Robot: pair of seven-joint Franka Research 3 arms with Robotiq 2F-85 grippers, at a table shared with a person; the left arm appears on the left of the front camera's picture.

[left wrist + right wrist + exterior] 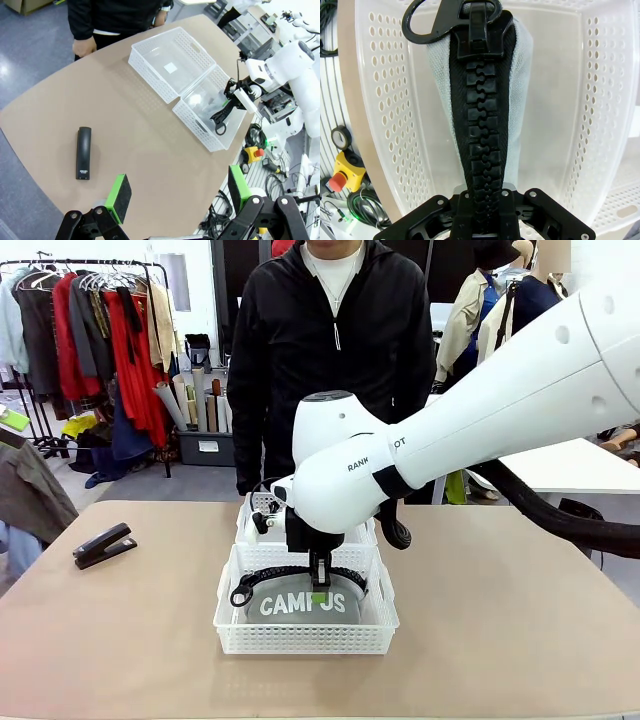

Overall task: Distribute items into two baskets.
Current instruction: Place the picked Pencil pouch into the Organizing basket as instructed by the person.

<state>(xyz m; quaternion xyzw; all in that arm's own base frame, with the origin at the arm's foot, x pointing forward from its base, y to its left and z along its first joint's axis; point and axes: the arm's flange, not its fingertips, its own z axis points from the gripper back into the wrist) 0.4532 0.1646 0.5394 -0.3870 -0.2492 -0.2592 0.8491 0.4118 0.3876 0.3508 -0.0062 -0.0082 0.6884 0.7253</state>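
Right gripper [320,590] tight on grey pouch [290,606]

Front across table [520,620], left wrist high, right wrist close, all sharing basket [300,640]

The CAMPUS zip pouch [285,606] lies in the near basket [300,645], directly beneath the right gripper [320,592], which is clamped on the pouch's upper edge. The second basket [258,510] sits just behind that gripper, touching the near basket's far side, with the person [335,340] beyond it. The stapler [103,545] lies on the table [500,610] well to that gripper's left, outside both baskets, below and ahead of the left gripper [177,189], whose jaws stand apart.
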